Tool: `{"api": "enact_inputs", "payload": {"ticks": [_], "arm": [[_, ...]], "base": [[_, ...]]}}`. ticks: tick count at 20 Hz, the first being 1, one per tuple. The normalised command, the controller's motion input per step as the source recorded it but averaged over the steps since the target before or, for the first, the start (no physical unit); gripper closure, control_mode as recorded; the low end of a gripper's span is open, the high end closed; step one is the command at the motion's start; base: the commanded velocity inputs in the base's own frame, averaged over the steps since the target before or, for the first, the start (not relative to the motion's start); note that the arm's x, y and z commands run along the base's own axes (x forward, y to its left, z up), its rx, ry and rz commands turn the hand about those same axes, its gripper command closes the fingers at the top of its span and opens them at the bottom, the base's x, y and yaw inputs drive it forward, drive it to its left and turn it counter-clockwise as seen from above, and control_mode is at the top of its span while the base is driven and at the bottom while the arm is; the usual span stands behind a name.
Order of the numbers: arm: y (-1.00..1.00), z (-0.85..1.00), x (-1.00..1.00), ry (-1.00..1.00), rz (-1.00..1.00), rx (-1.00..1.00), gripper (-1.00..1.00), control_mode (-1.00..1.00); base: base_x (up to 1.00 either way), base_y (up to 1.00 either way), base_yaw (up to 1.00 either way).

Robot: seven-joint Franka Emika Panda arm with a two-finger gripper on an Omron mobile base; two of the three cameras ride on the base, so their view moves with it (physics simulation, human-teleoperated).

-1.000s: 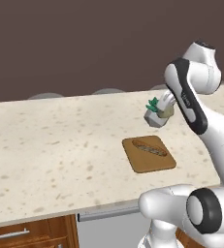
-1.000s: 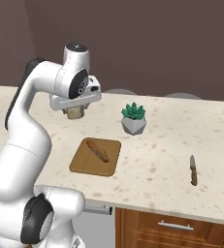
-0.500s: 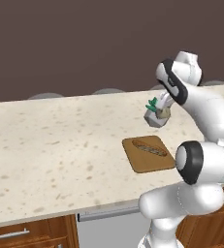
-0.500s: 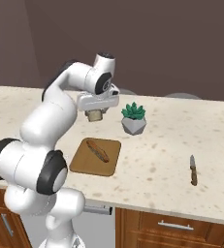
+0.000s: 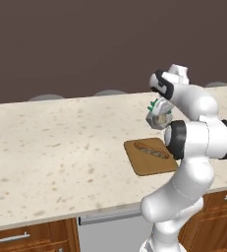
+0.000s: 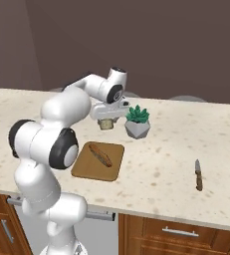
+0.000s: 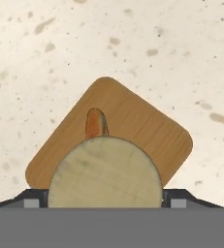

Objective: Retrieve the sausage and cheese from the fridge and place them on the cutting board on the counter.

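Note:
My gripper (image 6: 105, 121) is shut on the cheese (image 7: 105, 172), a pale round chunk held between the two finger tips. It hangs above the far edge of the cutting board (image 6: 86, 167), close to the left of a potted plant. The sausage (image 6: 100, 155) lies across the brown board (image 7: 142, 127), and its end (image 7: 96, 123) peeks out past the cheese in the hand view. From the left base view the gripper with the cheese (image 5: 159, 118) hovers just beyond the board (image 5: 145, 166) and the sausage (image 5: 152, 150). All of this is over the beige speckled counter (image 5: 61, 147). The fridge is out of view.
A small green plant in a grey pot (image 6: 137, 122) stands right beside the gripper. A knife (image 6: 198, 174) lies on the counter to the right. Wooden cabinets and drawers (image 6: 181, 233) run below the counter's front edge.
The arm has folded in and carried the cheese across the board toward the plant. The board, sausage and camera have stayed put.

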Motion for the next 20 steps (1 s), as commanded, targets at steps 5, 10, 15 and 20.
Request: {"api": "enact_inputs", "payload": {"ticks": [5,10,15,20], "arm": [[-0.12,-0.5,0.31,0.01,0.0,0.0,1.0,-1.0],[0.0,-0.41,0.0,0.0,0.0,0.0,1.0,-1.0],[0.0,-0.42,0.09,0.0,0.0,0.0,1.0,-1.0],[0.0,-0.41,0.15,0.0,0.0,0.0,1.0,-1.0]], "base": [[0.0,0.0,0.0],[0.0,0.0,0.0],[0.0,0.0,0.0],[0.0,0.0,0.0]]}}
